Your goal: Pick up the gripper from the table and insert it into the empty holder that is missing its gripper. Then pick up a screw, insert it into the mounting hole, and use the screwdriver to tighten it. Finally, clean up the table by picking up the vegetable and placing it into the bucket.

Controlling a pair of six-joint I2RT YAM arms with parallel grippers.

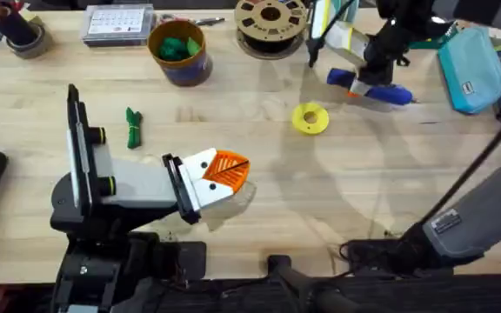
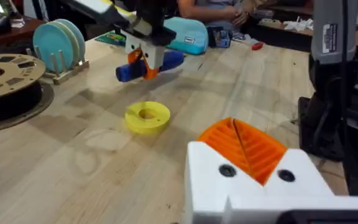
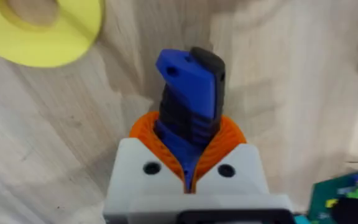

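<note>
My right gripper (image 1: pixel 374 83) is shut on the blue screwdriver (image 1: pixel 391 94), holding it just above the table at the back right. Its orange pads clamp the ribbed barrel (image 3: pixel 188 81). My left gripper (image 1: pixel 233 167) rests low at the front centre. Its two orange ribbed wedges (image 2: pixel 253 149) are pressed together in white finger mounts (image 2: pixel 291 186), so I cannot single out the holder. Each mount shows a dark round spot, either a screw or a hole. The dark-green vegetable (image 1: pixel 133 128) lies left of centre. The bucket (image 1: pixel 179 54) stands behind it with green lumps inside.
A yellow ring (image 1: pixel 310 118) lies between the two grippers. At the back are a brown filament spool (image 1: pixel 270 22) and a teal pouch (image 1: pixel 472 69). A rack of plates (image 2: pixel 58 43) stands nearby. The right arm's link (image 1: pixel 485 209) crosses the table's right side.
</note>
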